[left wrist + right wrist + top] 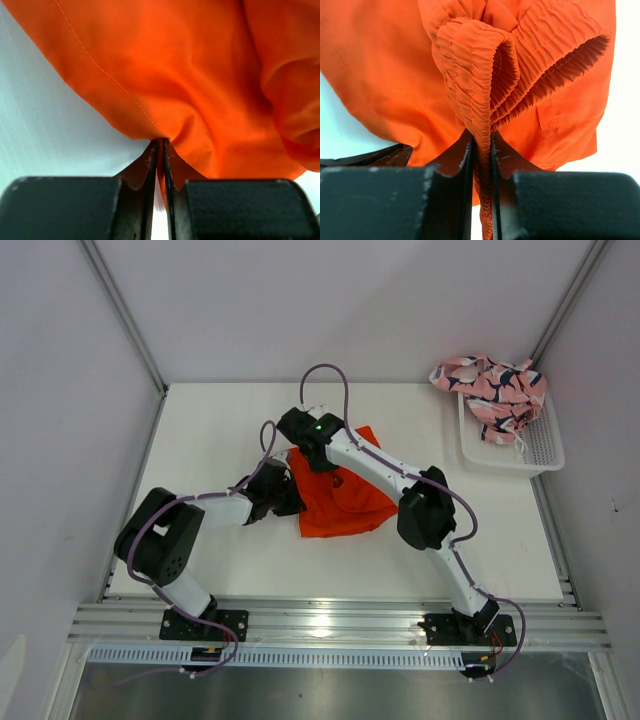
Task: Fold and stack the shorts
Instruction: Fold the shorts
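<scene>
At the middle of the white surface [220, 430] lie the orange shorts [345, 505], bunched into a rough heap with both arms reaching in over their left and far sides. The left tool [160, 145] meets the cloth at its left edge. Its jaws are drawn almost together, pinching a thin fold of plain orange fabric, which fans out above and to the right of the fingertips, a stitched seam running diagonally across it. The right tool [481, 145] sits at the far left corner of the heap, its jaws likewise nearly closed on the gathered elastic waistband [470, 75], which loops up from between the fingers and curls open to the right. The pink shorts [490, 390], printed in navy and white, hang crumpled over the far rim of the white mesh basket [545, 445] at the far right corner, well apart from both tools.
</scene>
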